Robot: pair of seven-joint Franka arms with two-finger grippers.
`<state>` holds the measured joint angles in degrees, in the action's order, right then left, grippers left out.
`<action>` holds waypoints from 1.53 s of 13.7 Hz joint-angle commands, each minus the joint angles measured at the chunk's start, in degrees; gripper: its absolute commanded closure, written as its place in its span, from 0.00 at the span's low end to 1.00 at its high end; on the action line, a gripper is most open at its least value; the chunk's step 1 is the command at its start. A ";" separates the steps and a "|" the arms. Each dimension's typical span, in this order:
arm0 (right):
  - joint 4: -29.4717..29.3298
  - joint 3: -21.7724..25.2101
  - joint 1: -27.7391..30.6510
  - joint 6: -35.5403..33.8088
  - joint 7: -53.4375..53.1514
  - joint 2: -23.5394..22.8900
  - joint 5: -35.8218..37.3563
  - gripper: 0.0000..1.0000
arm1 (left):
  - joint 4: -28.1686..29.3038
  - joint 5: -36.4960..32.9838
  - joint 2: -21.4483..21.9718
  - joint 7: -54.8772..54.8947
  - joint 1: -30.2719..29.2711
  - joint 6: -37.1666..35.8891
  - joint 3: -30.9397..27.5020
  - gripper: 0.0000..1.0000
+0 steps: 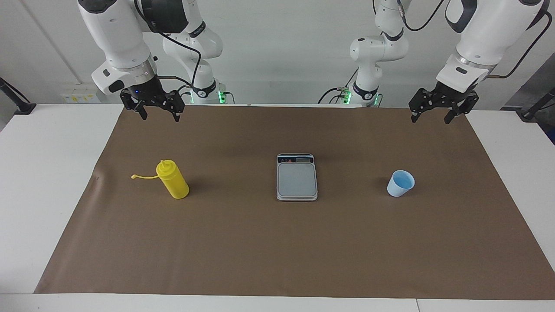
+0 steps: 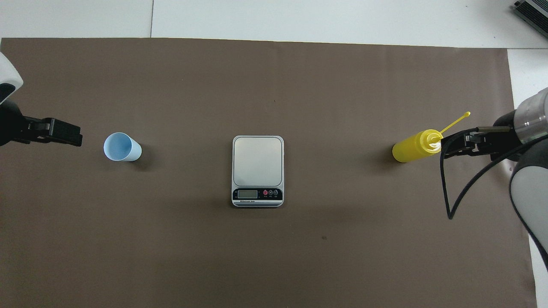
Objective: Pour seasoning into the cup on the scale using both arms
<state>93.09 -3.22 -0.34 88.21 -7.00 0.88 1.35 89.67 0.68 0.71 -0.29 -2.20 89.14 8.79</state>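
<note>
The yellow seasoning bottle [image 1: 173, 180] [image 2: 413, 147] stands upright on the brown mat toward the right arm's end, its cap strap sticking out sideways. The silver-grey scale [image 1: 297, 177] [image 2: 257, 164] lies at the mat's middle with nothing on its plate. The light blue cup [image 1: 400, 183] [image 2: 122, 146] stands upright on the mat toward the left arm's end, apart from the scale. My right gripper [image 1: 160, 117] [image 2: 447, 144] hangs open and empty above the mat on the bottle's side. My left gripper [image 1: 430, 120] [image 2: 72, 134] hangs open and empty on the cup's side.
A brown mat [image 1: 277, 251] covers most of the white table [image 1: 47, 173]. Wide bare stretches of mat lie between bottle, scale and cup. A black cable [image 2: 445, 188] loops down from the right arm.
</note>
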 commanded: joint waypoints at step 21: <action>1.66 -0.39 0.78 1.17 0.23 1.23 -0.12 0.00 | 3.32 -0.50 -6.06 0.55 -3.60 11.21 -0.80 0.00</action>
<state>93.09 -3.22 -0.34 88.21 -7.00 0.88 1.35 92.22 0.68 -2.67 0.15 -4.83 97.04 7.85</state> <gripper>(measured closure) 0.000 0.000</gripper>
